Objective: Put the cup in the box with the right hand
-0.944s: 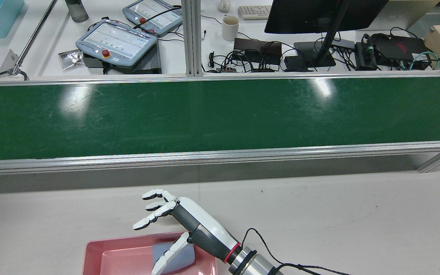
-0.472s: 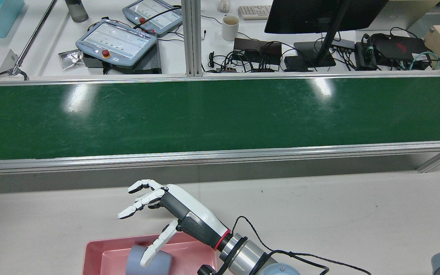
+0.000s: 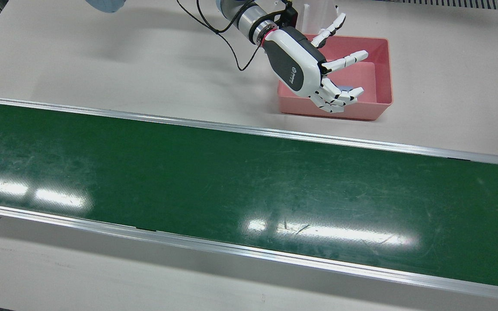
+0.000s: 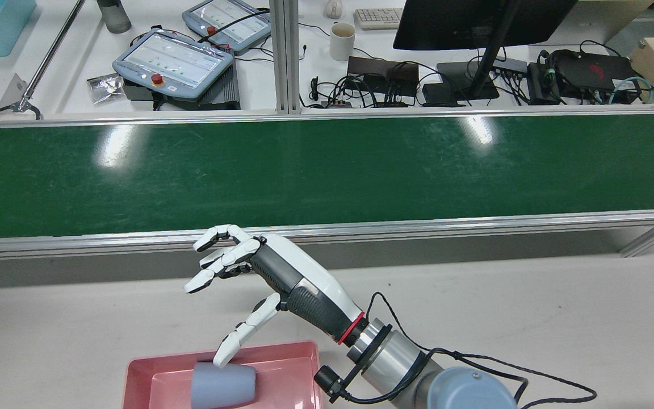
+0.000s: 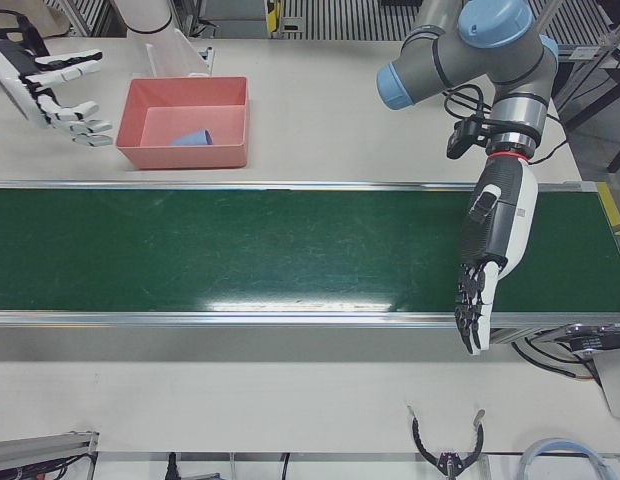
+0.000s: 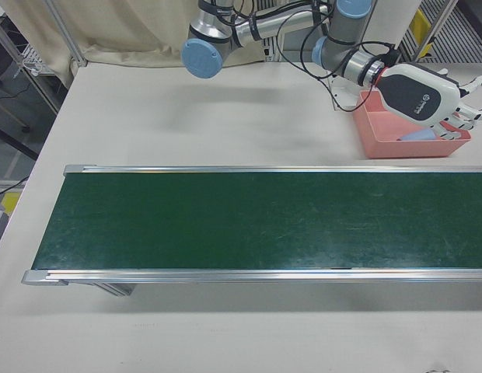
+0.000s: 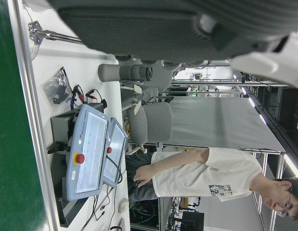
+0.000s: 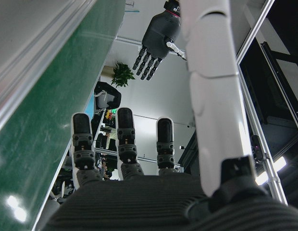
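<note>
With the cup (image 4: 223, 385) lying on its side inside the pink box (image 4: 134, 369), the right hand (image 4: 281, 281) hovers above, fingers (image 4: 213, 272) spread and empty.

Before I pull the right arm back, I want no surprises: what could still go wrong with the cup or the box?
The right hand is open, but its lowest finger hangs just above the cup; a low retreat might nudge it. The cup lies on its side in the pink box, so a bump could roll it. The hand also sits over the box's near wall in the front view; sweeping sideways could catch the rim and shift the box.
</note>
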